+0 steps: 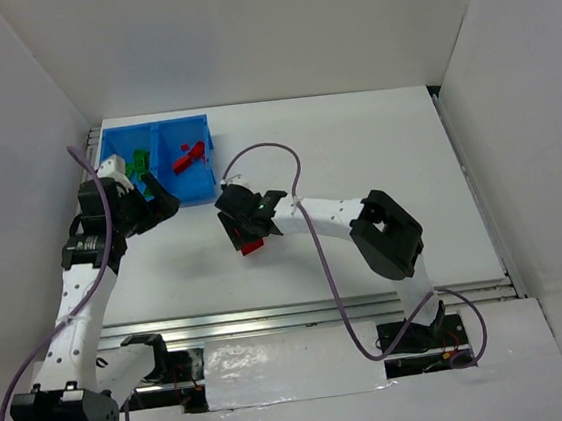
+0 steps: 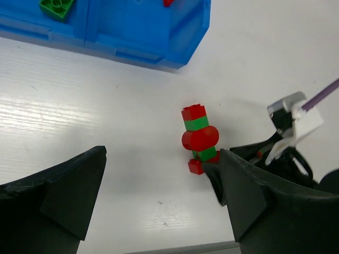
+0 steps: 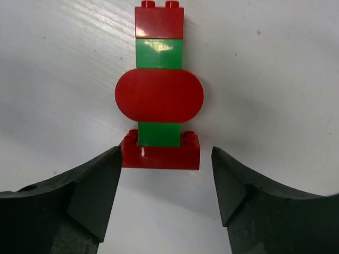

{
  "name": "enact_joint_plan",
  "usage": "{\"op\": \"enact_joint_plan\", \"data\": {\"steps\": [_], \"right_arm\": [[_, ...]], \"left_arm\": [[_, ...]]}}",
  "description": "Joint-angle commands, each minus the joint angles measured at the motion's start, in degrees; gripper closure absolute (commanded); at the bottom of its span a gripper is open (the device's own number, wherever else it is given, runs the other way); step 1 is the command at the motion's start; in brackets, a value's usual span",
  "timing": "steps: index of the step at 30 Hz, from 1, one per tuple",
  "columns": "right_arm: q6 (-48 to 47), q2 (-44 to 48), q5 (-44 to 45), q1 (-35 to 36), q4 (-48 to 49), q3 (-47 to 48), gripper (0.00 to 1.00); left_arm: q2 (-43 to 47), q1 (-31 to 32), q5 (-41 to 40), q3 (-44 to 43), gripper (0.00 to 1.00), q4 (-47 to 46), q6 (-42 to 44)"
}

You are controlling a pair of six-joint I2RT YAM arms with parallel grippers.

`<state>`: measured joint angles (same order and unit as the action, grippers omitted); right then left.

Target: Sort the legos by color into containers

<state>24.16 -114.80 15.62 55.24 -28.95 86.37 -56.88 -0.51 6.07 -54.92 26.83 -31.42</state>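
Straddling a lego stack with spread fingers, right gripper mostly hides it overhead; left gripper gapes beside blue bins.

One stack of three red, two green legos; two bins.

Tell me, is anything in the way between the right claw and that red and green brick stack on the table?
Nothing visible. The stack lies on the bare white table just ahead of the right gripper, whose open jaws flank its near end.
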Motion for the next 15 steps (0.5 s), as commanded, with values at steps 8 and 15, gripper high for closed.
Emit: {"op": "enact_joint_plan", "data": {"steps": [8, 15], "right_arm": [[-0.69, -3.41, 2.85, 0.04, -1.99, 4.51, 0.29], [-1.58, -5.87, 1.52, 0.04, -0.32, 4.69, 0.39]], "left_arm": [[8.02, 0.07, 3.06, 3.32, 0.01, 0.51, 7.86], [9.68, -0.01, 4.13, 4.64, 0.0, -0.37, 7.69]]}}
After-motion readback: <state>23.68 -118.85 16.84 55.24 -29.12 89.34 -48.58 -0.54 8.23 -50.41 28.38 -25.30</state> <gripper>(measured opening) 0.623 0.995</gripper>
